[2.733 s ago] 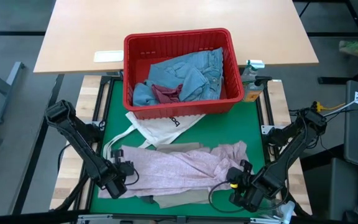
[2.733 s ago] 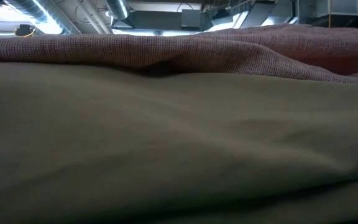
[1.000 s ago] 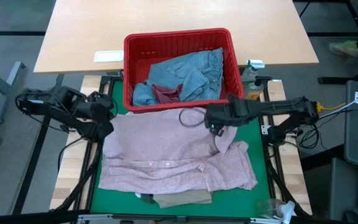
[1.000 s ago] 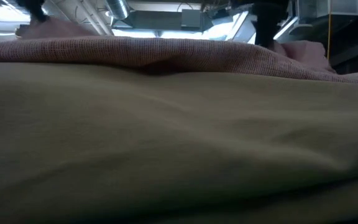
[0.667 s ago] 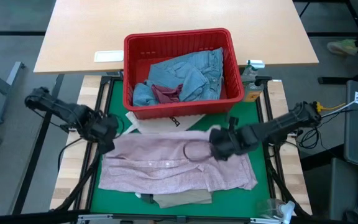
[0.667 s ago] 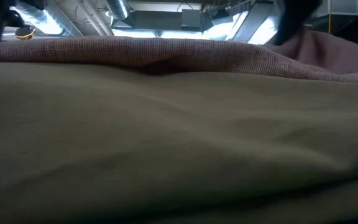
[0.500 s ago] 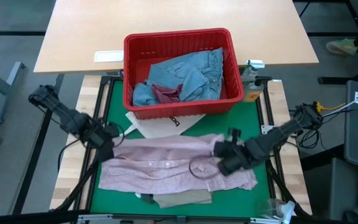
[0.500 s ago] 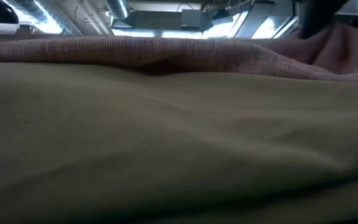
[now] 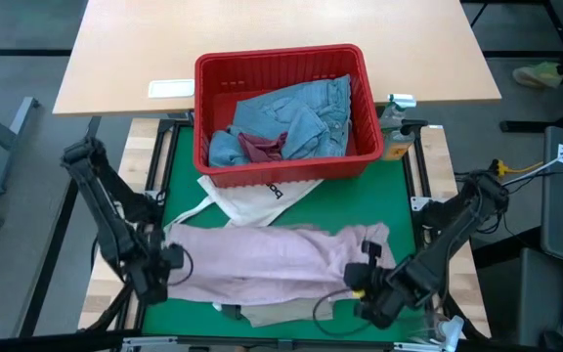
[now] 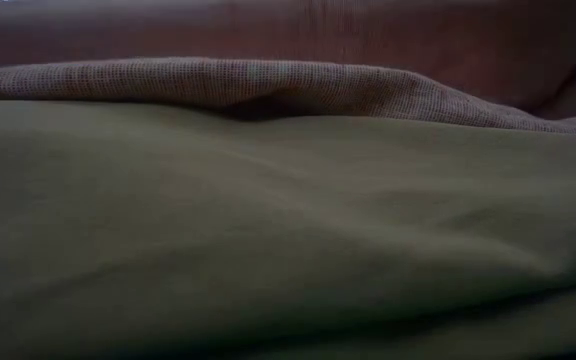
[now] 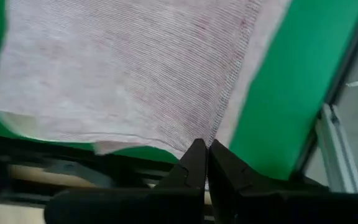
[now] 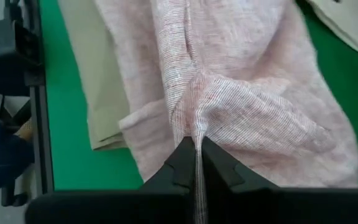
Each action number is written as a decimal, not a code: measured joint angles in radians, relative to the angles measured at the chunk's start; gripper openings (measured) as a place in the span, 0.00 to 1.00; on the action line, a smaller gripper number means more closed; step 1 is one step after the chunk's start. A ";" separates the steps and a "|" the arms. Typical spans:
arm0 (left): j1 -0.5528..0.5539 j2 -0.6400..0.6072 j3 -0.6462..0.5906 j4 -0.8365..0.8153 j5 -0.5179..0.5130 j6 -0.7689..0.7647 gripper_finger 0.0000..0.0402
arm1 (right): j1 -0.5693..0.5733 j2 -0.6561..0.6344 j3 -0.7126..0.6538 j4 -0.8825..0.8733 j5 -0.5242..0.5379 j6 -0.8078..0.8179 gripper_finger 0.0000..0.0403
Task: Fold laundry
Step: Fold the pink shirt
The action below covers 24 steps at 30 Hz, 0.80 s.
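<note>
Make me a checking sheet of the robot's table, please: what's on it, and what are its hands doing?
Surface: green mat, partly covered by clothes.
Job's things: pink top folded into a band across the mat; beige trousers under it; blue jeans in the red basket.
Clutter: white tote bag below the basket.
Hands: left hand shut on the pink top's left edge; right hand shut on its right edge.
Cables: dark loops beside both hands.
Surroundings: wooden table beyond the basket.

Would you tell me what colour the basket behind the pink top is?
The basket is red; the high view shows it best.
</note>
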 joint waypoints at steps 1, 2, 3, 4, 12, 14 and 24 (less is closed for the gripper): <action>-0.014 0.020 0.000 0.025 0.010 -0.006 0.00 | 0.005 0.011 0.000 0.003 -0.002 0.000 0.04; -0.026 0.039 0.000 0.054 0.019 -0.009 0.00 | 0.008 0.022 0.000 0.002 -0.008 0.000 0.04; -0.037 0.057 0.000 0.079 0.025 -0.012 0.00 | 0.010 0.034 0.000 0.001 -0.011 0.000 0.04; -0.047 0.074 0.000 0.101 0.027 -0.013 0.00 | 0.009 0.044 0.000 -0.001 -0.019 0.000 0.04; -0.079 0.187 0.000 0.220 0.071 -0.007 0.00 | 0.008 0.101 0.000 0.028 -0.092 -0.002 0.04; -0.079 0.208 0.000 0.220 0.081 -0.007 0.00 | 0.008 0.102 0.000 0.034 -0.111 -0.002 0.04; -0.081 0.237 0.000 0.214 0.079 -0.007 0.09 | 0.009 0.102 -0.001 0.028 -0.146 -0.003 0.04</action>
